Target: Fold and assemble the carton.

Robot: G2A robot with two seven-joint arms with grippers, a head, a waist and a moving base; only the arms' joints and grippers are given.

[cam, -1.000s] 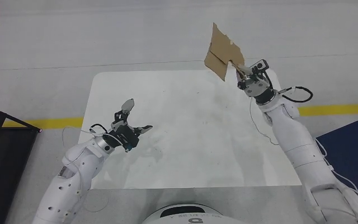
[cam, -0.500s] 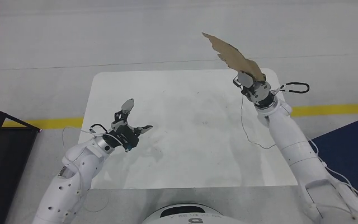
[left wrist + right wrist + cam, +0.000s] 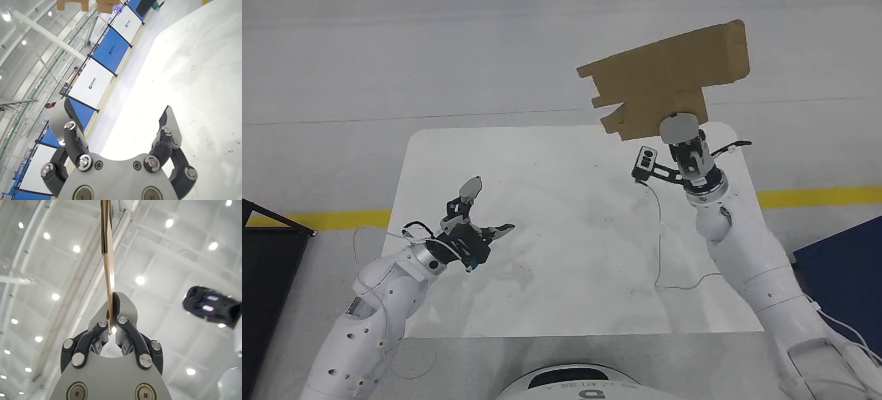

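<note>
A flat brown carton [image 3: 667, 75] is held up in the air over the table's far right corner, its broad face toward the top camera. My right gripper [image 3: 680, 128] is shut on the carton's lower edge. In the right wrist view the carton [image 3: 108, 256] shows edge-on, pinched at the right gripper [image 3: 112, 306]. My left gripper [image 3: 485, 208] stands open over the left part of the white table [image 3: 572, 250], nothing between its fingers. The left wrist view shows the open left gripper [image 3: 118, 111] above the table [image 3: 189, 75], with the carton's flaps [image 3: 85, 4] far off.
A thin cable [image 3: 657, 240] hangs from the right wrist down to the table top. A yellow floor line [image 3: 817, 196] runs past both sides of the table. Blue and white panel fences [image 3: 105, 56] stand in the room beyond.
The right arm has swung the carton round and lifted it, so its broad face now shows from above instead of its edge. The left arm has kept still.
</note>
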